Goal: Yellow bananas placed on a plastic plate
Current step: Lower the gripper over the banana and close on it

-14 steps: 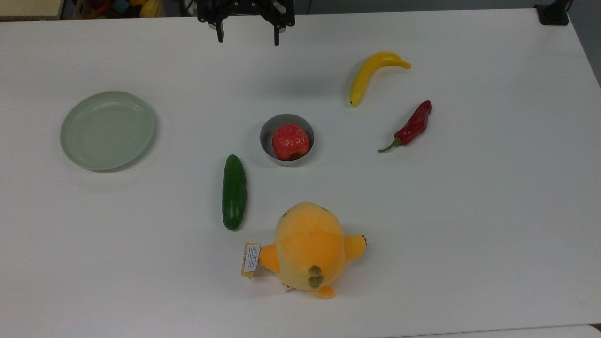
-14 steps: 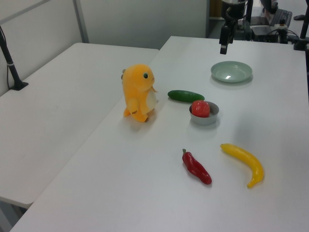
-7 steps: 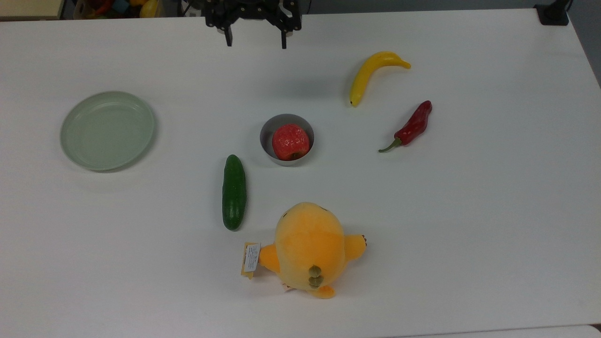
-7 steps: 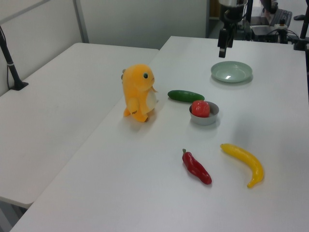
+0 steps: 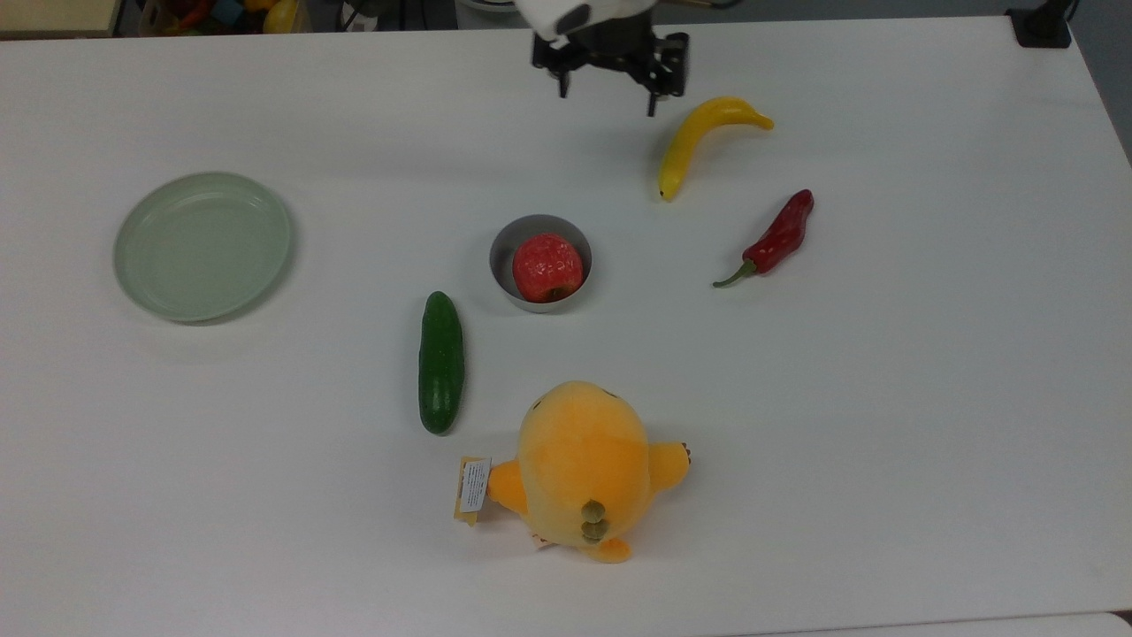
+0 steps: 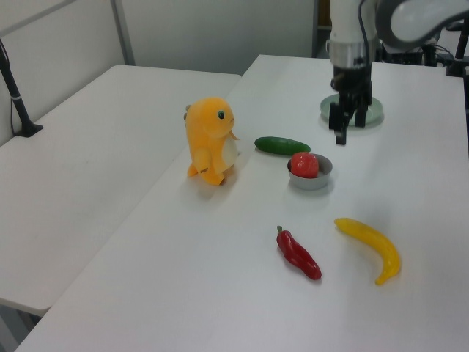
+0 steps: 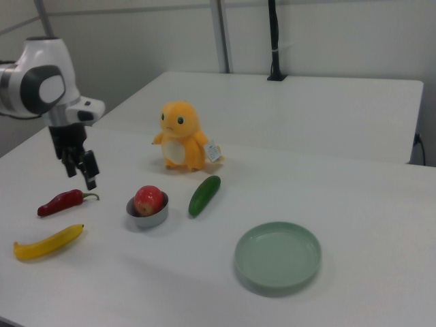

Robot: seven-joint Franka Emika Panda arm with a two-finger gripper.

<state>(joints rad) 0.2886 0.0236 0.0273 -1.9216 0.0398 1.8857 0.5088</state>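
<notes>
Worktop (image 5: 884, 398): white, flat.
Plastic plate (image 5: 202, 245): top view's left, empty.
Yellow banana (image 5: 699, 138): upper right.
Red chilli (image 5: 776, 236): right.
Grey bowl (image 5: 540, 263): centre.
Cucumber (image 5: 440, 361): lower centre.
Plush toy (image 5: 581, 469): bottom centre.

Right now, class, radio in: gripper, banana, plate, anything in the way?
Gripper open, empty, above table beside banana. Banana on table, ungrasped. Plate empty. Bowl with apple sits between them.

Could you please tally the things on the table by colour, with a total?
Yellow or orange: 2, the banana and plush toy
Red: 2, the apple and chilli
Green: 2, the cucumber and plate
Grey: 1, the bowl
Total: 7
</notes>
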